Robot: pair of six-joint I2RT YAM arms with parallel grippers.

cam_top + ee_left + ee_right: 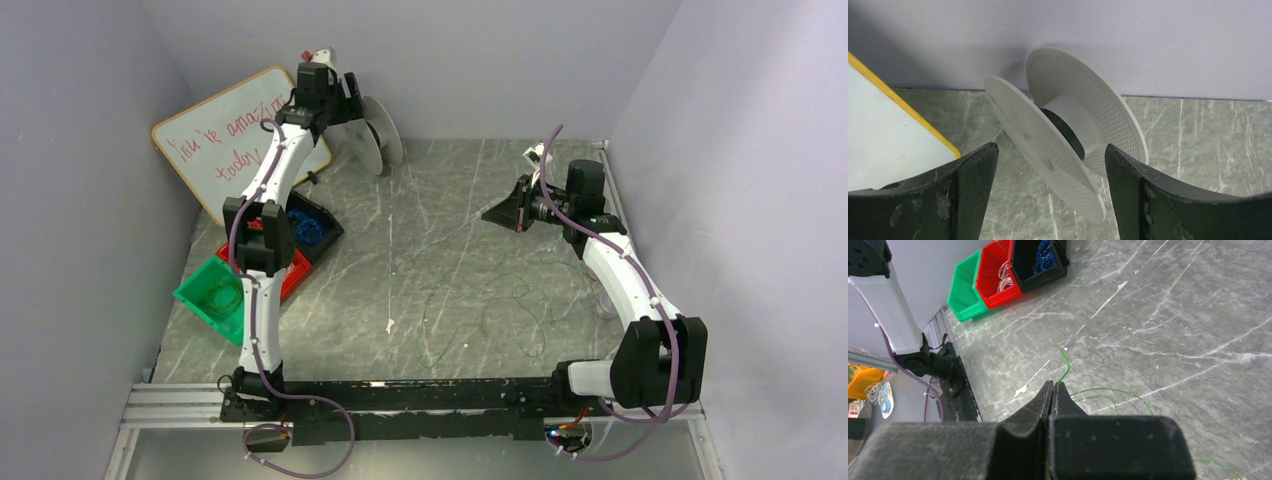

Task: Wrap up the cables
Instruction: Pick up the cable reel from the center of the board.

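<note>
The cable is a thin green wire lying in loose squiggly strands [480, 312] on the marble table, right of centre. My right gripper [503, 214] hangs above the table at the right. In the right wrist view its jaws [1054, 383] are pressed together, and a short end of the green cable [1064, 365] sticks out from the tips, with more loops [1108, 390] on the table behind. A pale grey empty spool [379, 136] leans at the back wall. My left gripper [350, 98] is open just in front of the spool [1068, 135], with a finger on either side and not touching it.
A whiteboard [215, 140] with red writing leans in the back left corner. A green bin [200, 300] holding a green coil, a red bin [296, 278] and a black bin [330, 228] with blue coils sit at the left. Walls close in on three sides.
</note>
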